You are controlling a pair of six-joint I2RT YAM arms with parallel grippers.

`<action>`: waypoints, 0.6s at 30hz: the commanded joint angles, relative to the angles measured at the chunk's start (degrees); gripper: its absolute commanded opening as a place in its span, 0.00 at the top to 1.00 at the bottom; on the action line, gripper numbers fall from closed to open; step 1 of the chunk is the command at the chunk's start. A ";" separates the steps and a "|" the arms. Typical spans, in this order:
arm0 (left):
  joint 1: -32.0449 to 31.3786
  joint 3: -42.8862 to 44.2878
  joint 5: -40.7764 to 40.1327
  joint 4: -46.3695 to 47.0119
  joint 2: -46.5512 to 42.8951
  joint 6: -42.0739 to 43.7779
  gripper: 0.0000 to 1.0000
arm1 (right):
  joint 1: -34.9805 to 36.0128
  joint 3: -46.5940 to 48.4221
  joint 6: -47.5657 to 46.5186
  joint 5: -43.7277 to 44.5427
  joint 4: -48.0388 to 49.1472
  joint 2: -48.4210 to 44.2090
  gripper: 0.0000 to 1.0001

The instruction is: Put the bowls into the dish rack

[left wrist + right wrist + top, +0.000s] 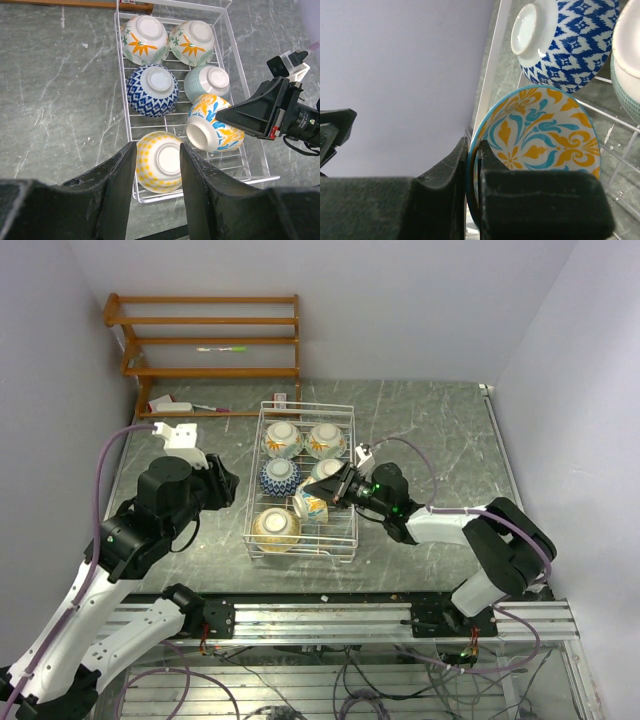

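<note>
While our right gripper (472,162) pinches the rim of the swirly bowl (212,125), the bowl is tilted in the dish rack (305,405), at four o'clock from the blue bowl (151,90). Our left gripper (157,150) hangs partly open. Next, we think, we tip the swirly bowl face down and let go gently.

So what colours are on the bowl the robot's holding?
Yellow and blue swirls on white; the bowl shows best in the right wrist view.
</note>
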 commanded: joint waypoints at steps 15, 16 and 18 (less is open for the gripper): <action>-0.21 0.82 -0.10 1.72 1.68 0.63 0.49 | -3.65 -5.39 -0.88 -2.89 -11.68 -3.07 1.00; -0.21 0.91 -0.12 1.63 1.75 0.60 0.49 | -3.52 -5.37 0.07 -4.11 -10.53 -2.47 1.00; -0.21 1.08 -0.33 1.46 1.70 0.54 0.49 | -3.50 -5.71 1.99 -5.52 -7.54 -1.97 1.00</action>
